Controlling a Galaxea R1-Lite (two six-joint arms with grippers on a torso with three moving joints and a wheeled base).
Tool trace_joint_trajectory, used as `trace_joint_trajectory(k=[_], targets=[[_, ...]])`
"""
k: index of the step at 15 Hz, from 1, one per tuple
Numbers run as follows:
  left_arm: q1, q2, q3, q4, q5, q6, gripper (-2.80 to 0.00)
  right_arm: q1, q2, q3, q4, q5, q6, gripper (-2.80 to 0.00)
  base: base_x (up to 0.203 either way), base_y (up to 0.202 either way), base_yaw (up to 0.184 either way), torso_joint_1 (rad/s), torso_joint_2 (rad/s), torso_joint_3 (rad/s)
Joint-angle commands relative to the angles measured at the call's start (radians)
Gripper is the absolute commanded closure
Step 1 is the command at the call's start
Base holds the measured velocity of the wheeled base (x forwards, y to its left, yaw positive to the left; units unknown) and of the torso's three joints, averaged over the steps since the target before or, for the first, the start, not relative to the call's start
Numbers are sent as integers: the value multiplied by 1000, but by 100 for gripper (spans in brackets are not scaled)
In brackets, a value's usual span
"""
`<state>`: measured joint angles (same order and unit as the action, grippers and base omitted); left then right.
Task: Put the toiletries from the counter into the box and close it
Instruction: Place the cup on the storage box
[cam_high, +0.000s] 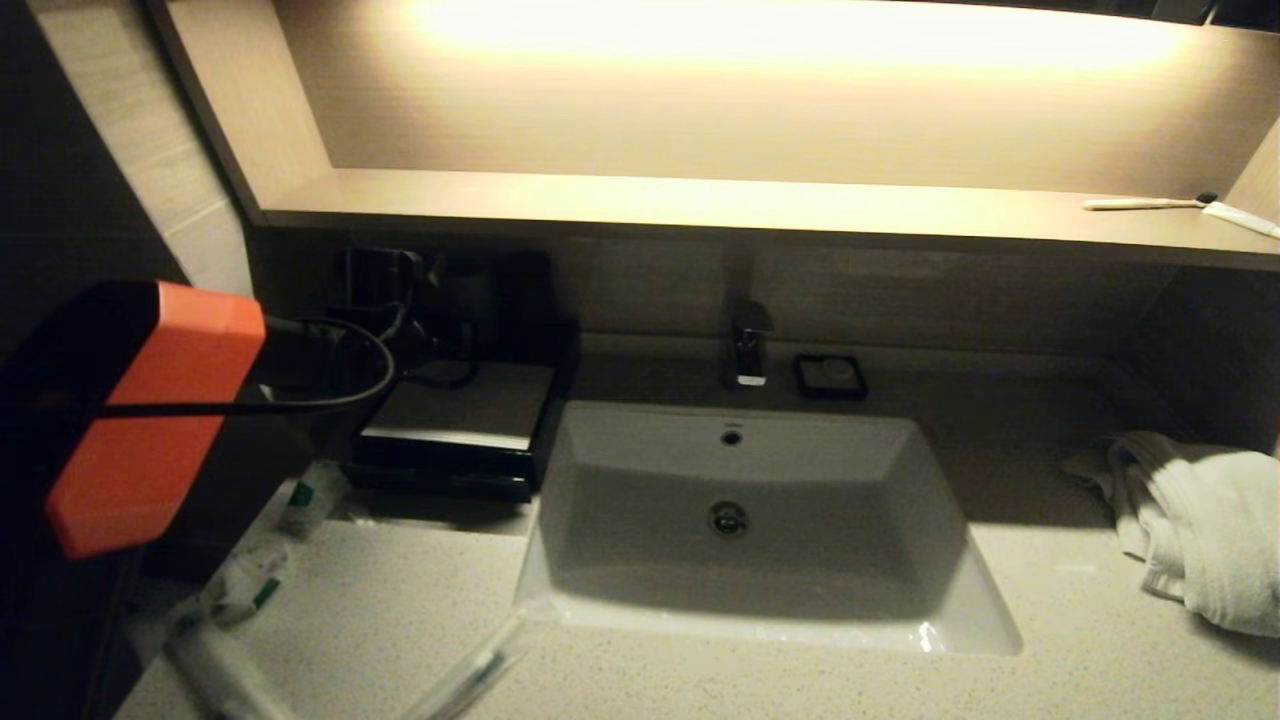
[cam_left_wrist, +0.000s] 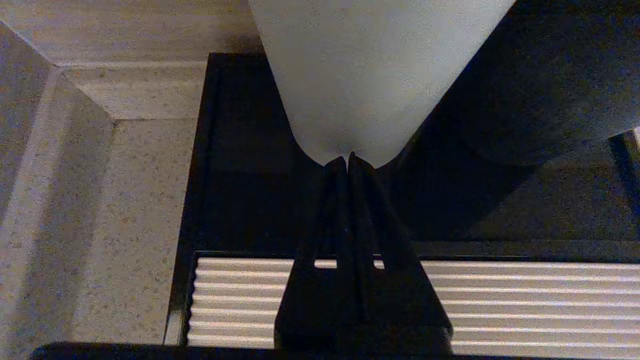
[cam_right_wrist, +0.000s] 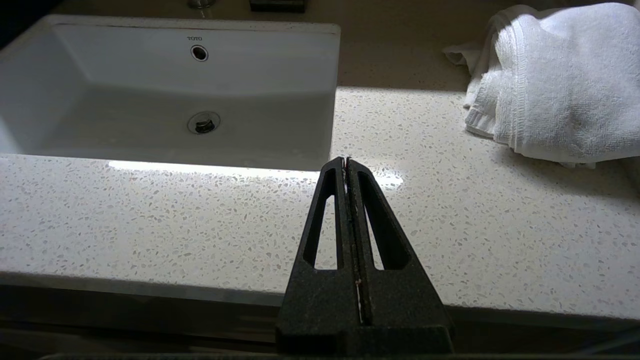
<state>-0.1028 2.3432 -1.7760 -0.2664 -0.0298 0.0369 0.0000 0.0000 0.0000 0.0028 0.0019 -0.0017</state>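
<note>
Head view first: glossy black rectangular box with pale flat top panel (cam_high: 470, 410) at the back left of the pale speckled stone bench (cam_high: 700, 680), beside the white rectangular sink basin (cam_high: 600, 440). Small white sachets with green marks (cam_high: 300, 505) and a long clear-wrapped toothbrush (cam_high: 465, 675) strewn on the bench in front of the box, none inside yet. Left arm with orange-and-black wrist housing (cam_high: 140, 410) raised over the box's left side, fingertips hidden behind it. White folded towel (cam_high: 1210, 530) far right.

Left wrist view: left gripper (cam_left_wrist: 348, 159) with fingers (cam_left_wrist: 372, 240) pressed together, holding nothing, tips touching or just short of a pale frosted cone-shaped object (cam_left_wrist: 365, 80); cannot tell which. Ribbed white panel (cam_left_wrist: 500, 295) and black box surface (cam_left_wrist: 250, 200) beneath.

Right wrist view: right gripper (cam_right_wrist: 347, 161) parked above the bench's front edge, fingers together, empty.

Judged step: working at the box, likely getting it open before loading. Next: part the fingers, then reach for the nearest sachet.
</note>
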Motion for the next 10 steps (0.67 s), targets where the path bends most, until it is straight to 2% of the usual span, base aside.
trace_joint_trajectory(k=[1,10], targets=[[-2,7,-5,-2,-2,0,0,0,0,0,0,1,0,0,0,0,0,0,0,0],[-2,44,-60,-2,-3,0,0,0,0,0,0,1,0,0,0,0,0,0,0,0]])
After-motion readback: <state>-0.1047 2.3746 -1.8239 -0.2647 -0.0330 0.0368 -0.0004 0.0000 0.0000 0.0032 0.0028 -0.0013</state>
